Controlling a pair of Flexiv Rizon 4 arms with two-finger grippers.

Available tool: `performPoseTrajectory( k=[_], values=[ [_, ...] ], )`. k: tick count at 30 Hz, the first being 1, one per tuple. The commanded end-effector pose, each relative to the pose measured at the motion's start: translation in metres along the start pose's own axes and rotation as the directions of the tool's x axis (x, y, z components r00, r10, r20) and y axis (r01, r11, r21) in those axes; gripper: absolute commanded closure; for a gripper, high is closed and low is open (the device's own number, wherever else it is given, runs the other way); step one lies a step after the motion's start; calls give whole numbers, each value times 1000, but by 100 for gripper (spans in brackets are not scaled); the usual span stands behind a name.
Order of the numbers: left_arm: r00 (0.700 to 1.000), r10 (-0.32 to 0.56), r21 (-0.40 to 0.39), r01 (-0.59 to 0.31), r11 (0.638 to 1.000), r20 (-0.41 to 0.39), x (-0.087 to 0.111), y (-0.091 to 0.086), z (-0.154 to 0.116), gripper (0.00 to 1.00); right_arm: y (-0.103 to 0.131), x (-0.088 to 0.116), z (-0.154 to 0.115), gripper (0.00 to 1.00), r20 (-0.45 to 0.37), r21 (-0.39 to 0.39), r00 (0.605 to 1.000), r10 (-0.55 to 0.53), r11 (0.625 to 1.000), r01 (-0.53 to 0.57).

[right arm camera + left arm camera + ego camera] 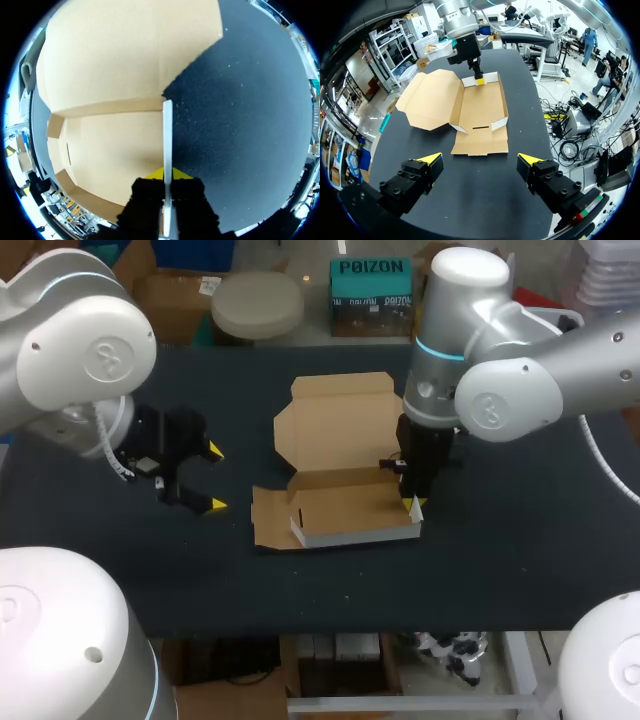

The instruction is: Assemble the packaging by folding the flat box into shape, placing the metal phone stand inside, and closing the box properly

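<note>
Right gripper (414, 505) first: our right arm comes in from the right side and points pretty much straight down at the right end of the box (340, 505). It's clamped on the box's white end wall (416, 524), one yellow tip on each side.

Our left arm sits low over the tabletop (500, 560) on the left, with its wrist turned toward the box. The left gripper (215, 478) is spread wide with nothing in it, well apart from the cardboard.

The box sits mid-tabletop, half folded: back and end walls are up, and the big lid lies flat on the far side.

The right wrist view gives us what the head view can't. The thin wall (167, 135) runs edge-on right between the tips of the gripper (167, 172), with the brown box (115, 145) floor on one side and bare tabletop on the other.

The left wrist view looks along the box (480, 110) from the other end. There the near flap lies flat ahead of the open left gripper (480, 160), and the right gripper (478, 80) pinches the far wall (491, 77).
</note>
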State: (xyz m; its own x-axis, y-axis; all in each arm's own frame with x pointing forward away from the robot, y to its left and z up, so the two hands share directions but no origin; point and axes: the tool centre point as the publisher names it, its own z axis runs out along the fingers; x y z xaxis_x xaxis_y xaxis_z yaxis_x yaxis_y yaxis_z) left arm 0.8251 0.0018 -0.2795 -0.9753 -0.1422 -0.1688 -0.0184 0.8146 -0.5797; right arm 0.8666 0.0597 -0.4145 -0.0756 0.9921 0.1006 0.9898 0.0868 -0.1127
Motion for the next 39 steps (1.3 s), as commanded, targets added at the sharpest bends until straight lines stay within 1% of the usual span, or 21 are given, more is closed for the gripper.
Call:
performPoseTrajectory(
  k=[1,3,7,11,13,23,24,26,30,35,39],
  values=[
    [1000,-2,3,2,1000,-13,-4,1,0,0,-4,1,0,91,5,-26,1000,1,1000,-1],
    [1000,-1,0,1,1000,-18,-4,1,1,0,-4,1,0,90,16,-41,1000,6,999,-5],
    [1000,2,-4,-2,1000,-22,-3,1,2,0,-5,2,0,82,23,-50,1000,11,999,-10],
    [1000,0,-6,0,1000,-25,-3,2,4,0,-5,2,1,86,28,-51,1000,11,999,-10],
    [1000,-2,-8,2,1000,-26,-3,2,4,0,-5,2,2,93,30,-50,999,11,999,-10],
    [1000,-7,-15,7,1000,-23,-2,3,4,0,-3,2,7,91,35,-41,999,15,999,-13],
    [1000,-7,-16,7,1000,-23,-2,3,4,0,-3,2,7,92,35,-40,999,15,999,-14],
    [1000,-8,-17,8,1000,-21,-2,3,4,0,-4,2,7,100,37,-40,999,15,999,-13],
    [1000,-10,-16,10,1000,-19,-3,3,4,0,-4,2,6,100,44,-45,999,8,999,-6],
    [1000,-11,-16,10,1000,-20,-3,4,4,0,-4,1,4,100,67,-48,998,-5,999,8],
    [1000,-11,-16,10,1000,-20,-3,4,4,0,-3,0,4,100,121,-48,993,-4,999,10]
  ],
)
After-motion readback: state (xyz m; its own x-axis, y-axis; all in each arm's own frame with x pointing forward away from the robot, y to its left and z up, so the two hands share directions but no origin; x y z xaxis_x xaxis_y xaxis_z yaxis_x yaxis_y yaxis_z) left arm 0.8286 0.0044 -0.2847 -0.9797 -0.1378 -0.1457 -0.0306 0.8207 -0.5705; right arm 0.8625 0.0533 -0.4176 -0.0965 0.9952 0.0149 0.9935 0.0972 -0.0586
